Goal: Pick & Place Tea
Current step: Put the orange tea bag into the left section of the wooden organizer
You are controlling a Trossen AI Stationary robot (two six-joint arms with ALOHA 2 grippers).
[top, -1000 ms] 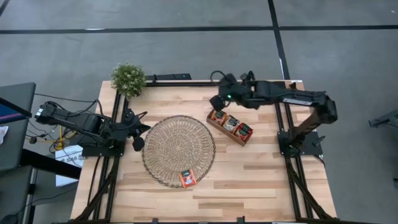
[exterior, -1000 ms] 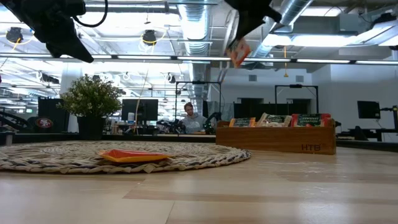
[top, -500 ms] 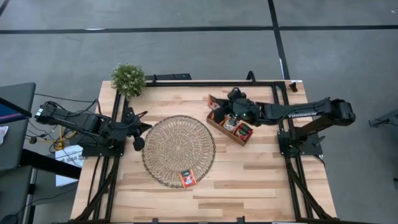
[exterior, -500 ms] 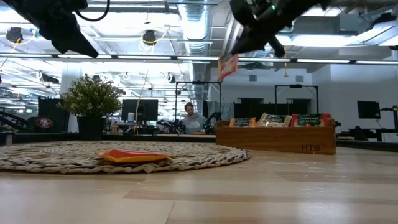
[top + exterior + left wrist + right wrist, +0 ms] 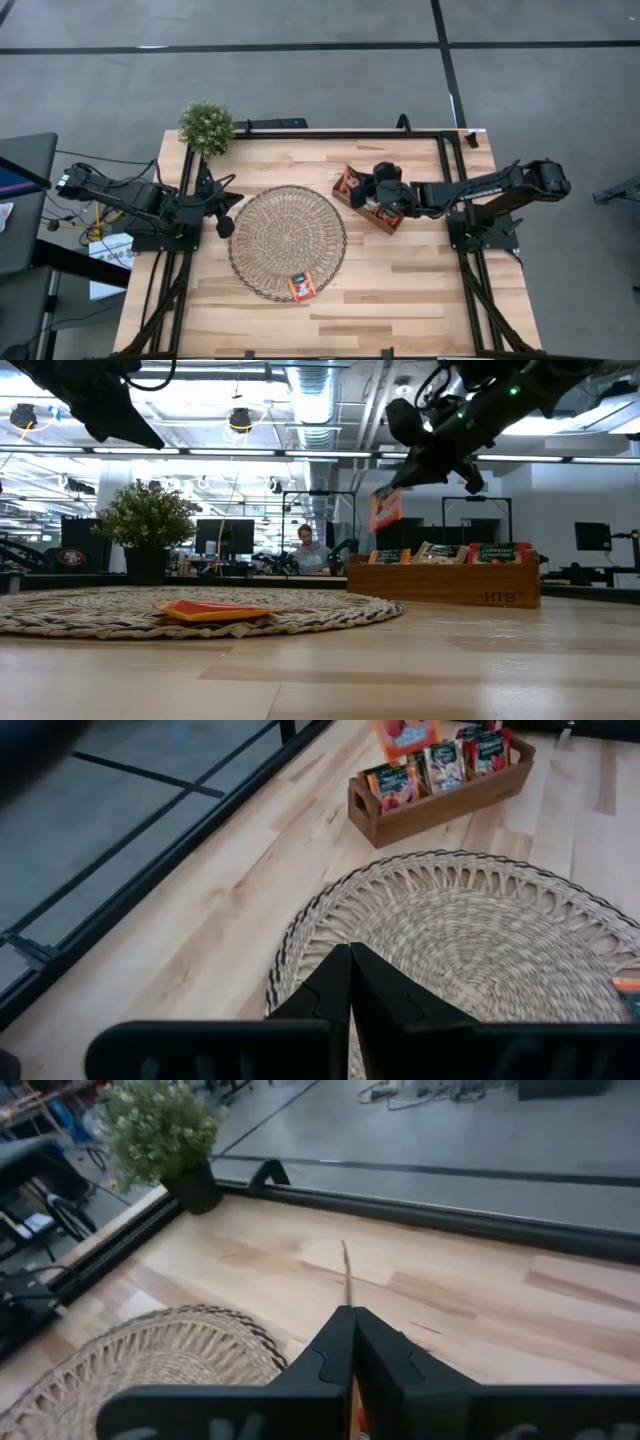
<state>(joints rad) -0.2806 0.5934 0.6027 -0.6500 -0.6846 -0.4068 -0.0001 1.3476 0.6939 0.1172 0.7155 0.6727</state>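
right claw [image 5: 358, 186] pinched on a red-orange tea sachet [image 5: 385, 508] above the wooden tray [image 5: 372, 216]; left claw [image 5: 350, 982] pressed together

A pale wooden desk [image 5: 420, 280] stands on a grey floor [image 5: 300, 70] crossed by dark lines. Behind it lies an open office with monitors [image 5: 222, 536], ceiling ducts [image 5: 310, 400] and strip lights [image 5: 230, 453]. A person [image 5: 305, 550] sits far back.

Legible text: the letters "HTB" are marked on the front wall of the wooden tray [image 5: 445, 584], near its 3 o'clock end. A red sign [image 5: 68, 558] in the room behind carries print too small to read; the sachet labels cannot be read either.
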